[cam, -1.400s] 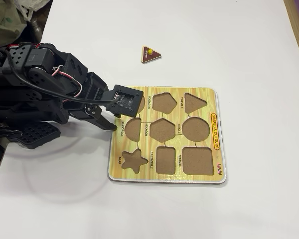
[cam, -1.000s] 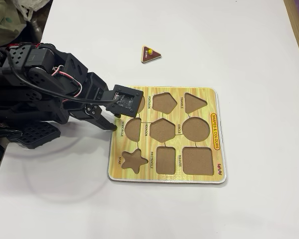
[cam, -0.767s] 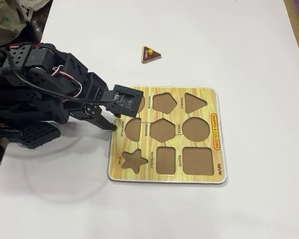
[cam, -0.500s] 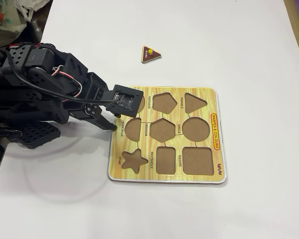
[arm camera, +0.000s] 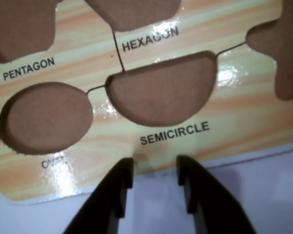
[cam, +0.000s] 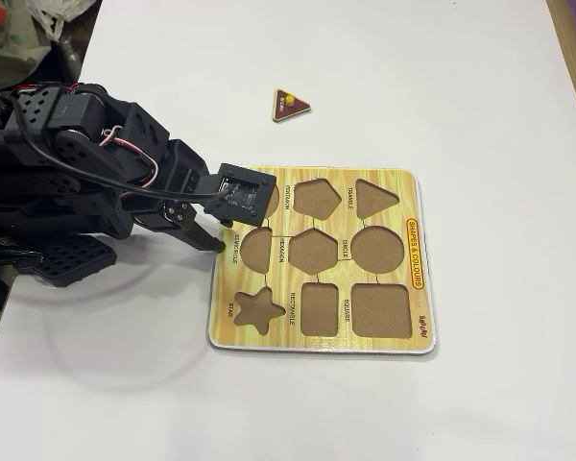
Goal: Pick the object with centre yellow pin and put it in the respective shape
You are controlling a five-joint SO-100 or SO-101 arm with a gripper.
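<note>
Nothing has moved: black jaws [cam: 214, 244], empty, slightly parted, hover by the wooden shape board [cam: 418, 327]; reaching for the brown triangle with yellow pin [cam: 290, 104] might nudge it.

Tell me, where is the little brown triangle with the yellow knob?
In the fixed view the triangle lies alone on the white table, above the puzzle board's top edge, up and right of the claw.
</note>
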